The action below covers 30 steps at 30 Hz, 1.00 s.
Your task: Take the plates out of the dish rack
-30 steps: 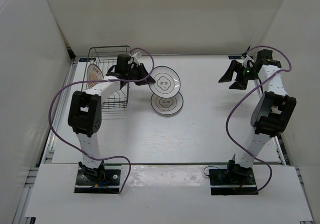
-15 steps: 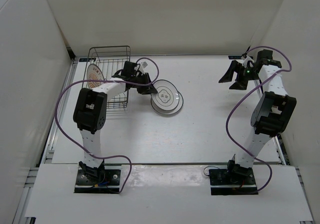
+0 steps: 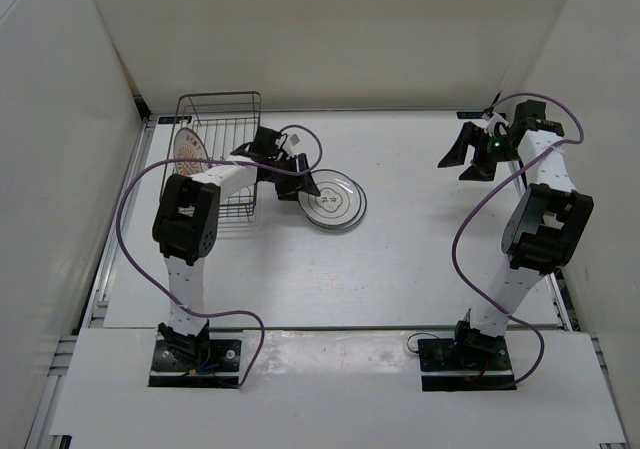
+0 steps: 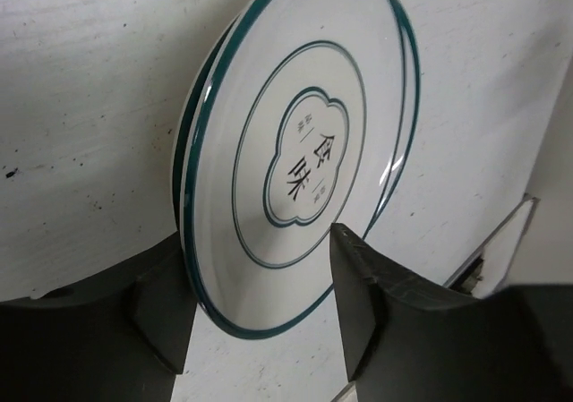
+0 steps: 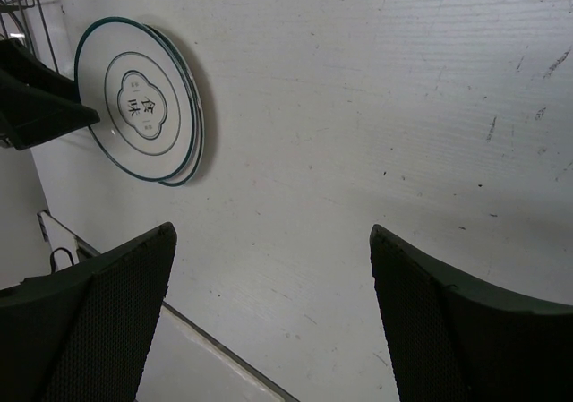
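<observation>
White plates (image 4: 304,142): two, stacked flat on the tabletop (image 3: 420,239) just right of the dish rack (image 3: 222,169). They are glossy and round. The green rim lines and clover-shaped centre motif read clearly only in the wrist views.
Orange-brown plate (image 3: 187,150): stands tilted at the rack's left side, seen in the top view alone.
Dish rack: thin dark wire, rectangular.
Left tool (image 4: 260,250): matte black fingers spread wide astride the stack's near rim, holding nothing.
Right tool (image 5: 269,241): wide, empty, well apart at far right.
Tabletop: white, scuffed, speckled.

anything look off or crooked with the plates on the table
Only slightly: the top white plate sits a little off-centre on the lower plate, whose rim peeks out along one side. Nothing looks chipped or spilled.
</observation>
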Each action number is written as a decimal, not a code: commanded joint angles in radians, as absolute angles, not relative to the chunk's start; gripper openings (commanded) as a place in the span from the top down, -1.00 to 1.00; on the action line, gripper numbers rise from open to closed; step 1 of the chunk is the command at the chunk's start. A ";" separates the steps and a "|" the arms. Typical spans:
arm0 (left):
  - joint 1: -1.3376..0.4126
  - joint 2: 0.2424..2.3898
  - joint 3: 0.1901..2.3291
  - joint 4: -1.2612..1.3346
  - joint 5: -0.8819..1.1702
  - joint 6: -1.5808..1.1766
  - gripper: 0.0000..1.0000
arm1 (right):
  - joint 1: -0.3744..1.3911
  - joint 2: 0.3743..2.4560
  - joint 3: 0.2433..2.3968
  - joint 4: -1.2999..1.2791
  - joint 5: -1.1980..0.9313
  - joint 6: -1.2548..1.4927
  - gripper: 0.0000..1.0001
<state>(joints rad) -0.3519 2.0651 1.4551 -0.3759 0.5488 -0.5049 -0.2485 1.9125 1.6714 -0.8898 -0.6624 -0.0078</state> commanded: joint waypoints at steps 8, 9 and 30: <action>-0.394 2.060 1.577 -0.601 0.349 -0.368 -0.67 | -0.255 1.922 1.723 -0.917 -0.689 -0.018 -0.80; -0.403 2.065 1.588 -0.612 0.315 -0.356 -0.67 | -0.253 1.925 1.724 -0.917 -0.689 -0.021 -0.80; -0.482 2.126 1.713 -0.710 0.175 -0.268 -0.89 | -0.258 1.928 1.715 -0.931 -0.678 -0.032 -0.80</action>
